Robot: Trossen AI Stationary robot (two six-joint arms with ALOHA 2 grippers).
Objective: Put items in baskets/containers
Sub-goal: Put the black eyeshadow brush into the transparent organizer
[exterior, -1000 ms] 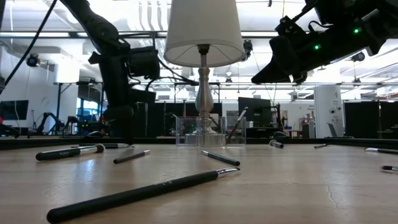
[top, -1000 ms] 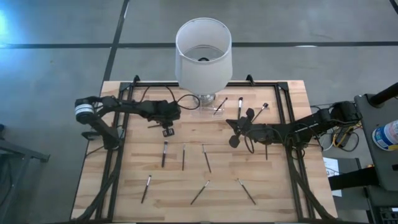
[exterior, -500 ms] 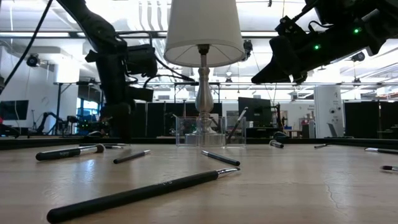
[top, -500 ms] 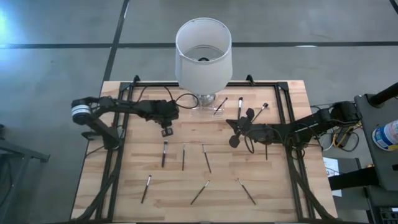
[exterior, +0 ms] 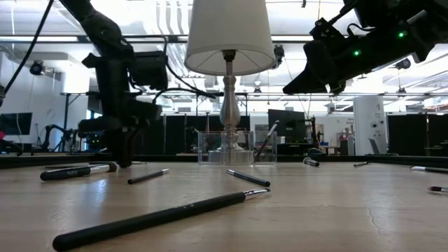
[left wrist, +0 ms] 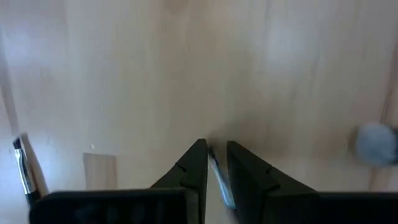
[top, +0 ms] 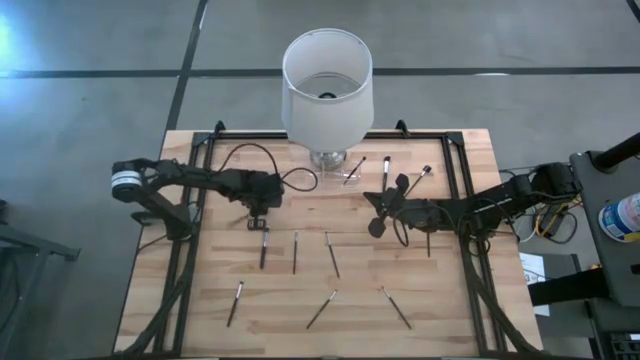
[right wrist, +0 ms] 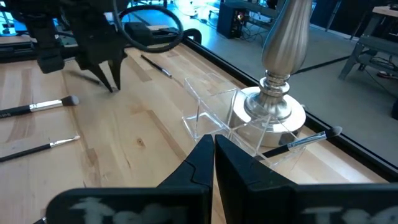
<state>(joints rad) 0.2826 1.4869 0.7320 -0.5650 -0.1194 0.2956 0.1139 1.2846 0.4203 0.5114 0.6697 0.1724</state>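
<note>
While both arms sit over the far half of the pale wooden table (top: 200,300), most of the thin dark makeup brushes with silvery ends lie loose on the near half. Nearest row, 3 brushes: near-left brush (top: 235,302), near-centre brush (top: 321,309), near-right brush (top: 396,307). In the low view the long black brush (exterior: 157,218) closest to the camera lies slanted.

Middle row, 3 more: thick-handled brush (top: 264,246), slim brush (top: 295,252), angled brush (top: 332,254).

Left gripper (top: 258,222) points down at the table, left of centre, just at the far end of the thick-handled brush. In the left wrist view the narrow gap between its fingers (left wrist: 198,168) shows a slim pale stick (left wrist: 219,180), fingers part open, either side of it; whether it is clamped, cannot tell.

Right gripper (top: 378,210) hangs above the table right of centre, fingers (right wrist: 200,155) pressed together, holding nothing.

Far side: clear silvery holder (right wrist: 214,118) sits at the silver base of the lamp with the white cylindrical shade (top: 327,75), with 1 brush (top: 355,168) leaning on it. 2 more brushes lie right of it: far brush (top: 386,166), far-right brush (top: 419,178).
</note>
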